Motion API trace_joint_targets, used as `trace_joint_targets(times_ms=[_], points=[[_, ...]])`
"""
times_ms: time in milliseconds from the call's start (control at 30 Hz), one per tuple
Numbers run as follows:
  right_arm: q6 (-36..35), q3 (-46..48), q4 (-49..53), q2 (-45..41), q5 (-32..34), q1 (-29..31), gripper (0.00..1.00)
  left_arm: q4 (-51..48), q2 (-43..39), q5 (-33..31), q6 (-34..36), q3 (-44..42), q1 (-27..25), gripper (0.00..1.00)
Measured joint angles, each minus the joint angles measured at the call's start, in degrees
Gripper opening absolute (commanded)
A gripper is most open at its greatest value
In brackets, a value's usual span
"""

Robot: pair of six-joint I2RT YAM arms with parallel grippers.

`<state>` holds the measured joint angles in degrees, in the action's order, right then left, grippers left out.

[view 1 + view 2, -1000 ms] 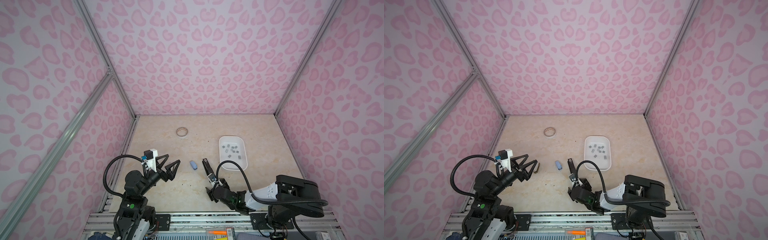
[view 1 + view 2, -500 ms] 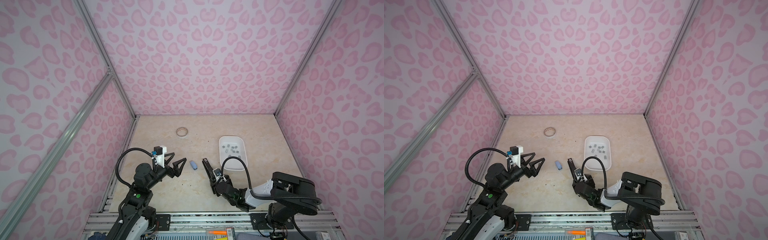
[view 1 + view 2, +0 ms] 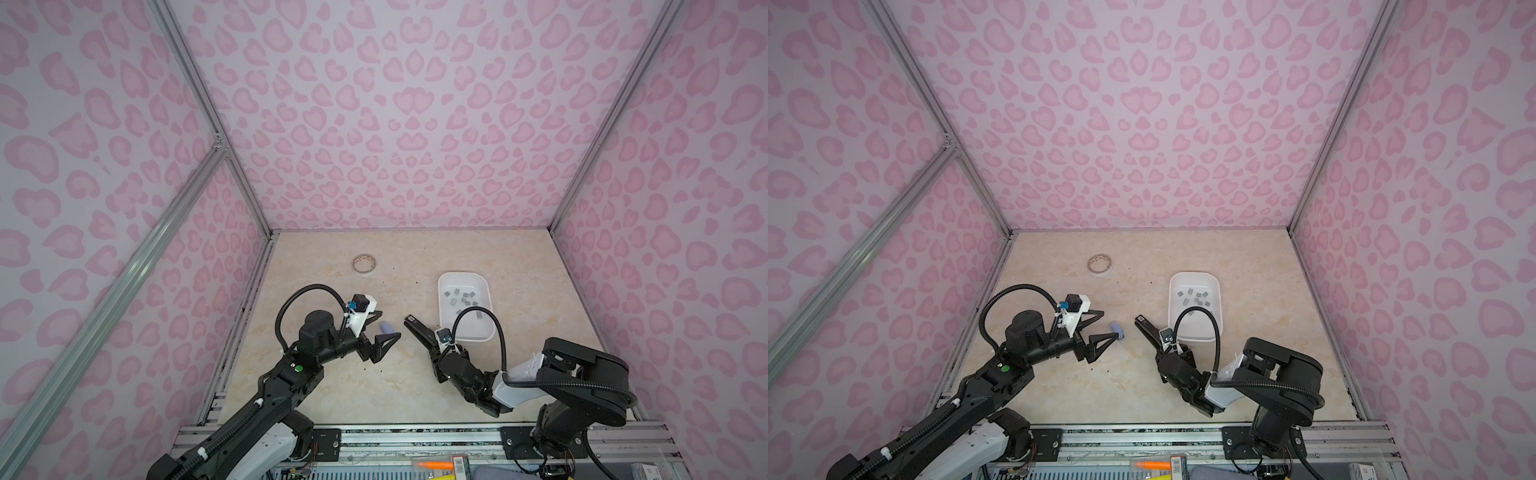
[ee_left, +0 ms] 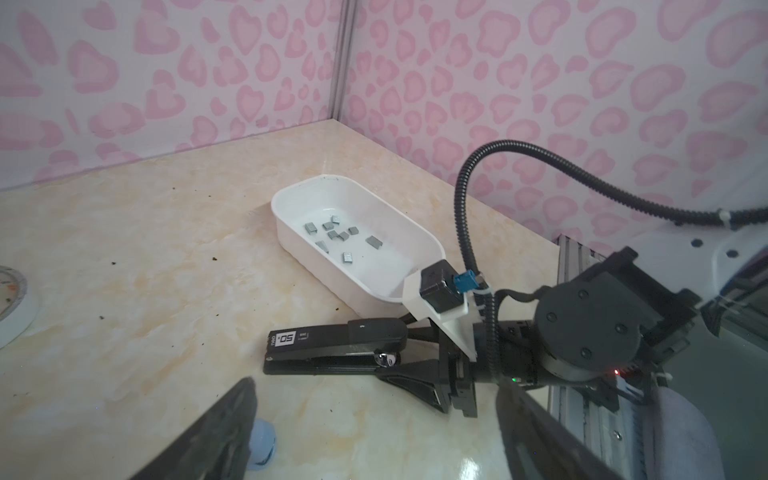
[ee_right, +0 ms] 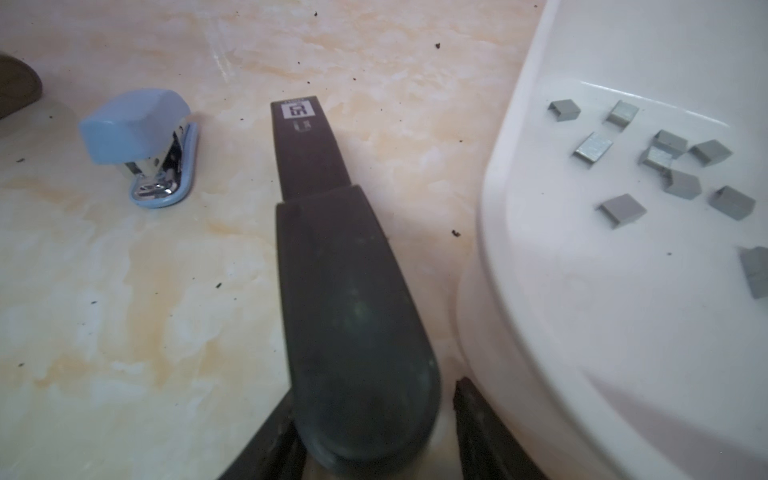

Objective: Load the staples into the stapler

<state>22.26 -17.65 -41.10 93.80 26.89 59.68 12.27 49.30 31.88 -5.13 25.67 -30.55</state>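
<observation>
Beige marble tabletop (image 3: pixel 332 395): right gripper (image 5: pixel 375 388) straddles the rear of the long black plastic stapler (image 5: pixel 316 166), gap beside one finger; left gripper (image 3: pixel 390 323) gapes empty. Likely securing it; next, clamp firmly

Two staplers (image 5: pixel 353 291) (image 5: pixel 137 124) — one tray (image 5: pixel 503 216), one tape roll (image 3: pixel 365 272), about ten staples (image 5: pixel 622 210).

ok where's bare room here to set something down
Bare: the back between tape roll and tray; the near middle, from the black stapler to the front rail. Crowded: blue stapler, black stapler and tray close together.
</observation>
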Motion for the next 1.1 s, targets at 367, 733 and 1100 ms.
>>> trace_joint_targets(times_ms=[367, 733, 1100], points=[[1.79, -0.96, -2.29, 2.16, -1.51, -6.27, 0.58, 0.81, 21.73, 5.38, 13.40, 9.84, -4.02, 0.82], [3.69, -6.88, -3.54, 7.80, -1.92, -13.88, 0.57, -2.47, 39.63, 7.69, 21.70, 22.86, -4.00, 0.81], [9.27, 0.37, -3.87, -2.29, -0.70, -11.72, 0.53, -7.67, 48.78, 6.99, 24.92, 31.71, -4.20, 0.78]])
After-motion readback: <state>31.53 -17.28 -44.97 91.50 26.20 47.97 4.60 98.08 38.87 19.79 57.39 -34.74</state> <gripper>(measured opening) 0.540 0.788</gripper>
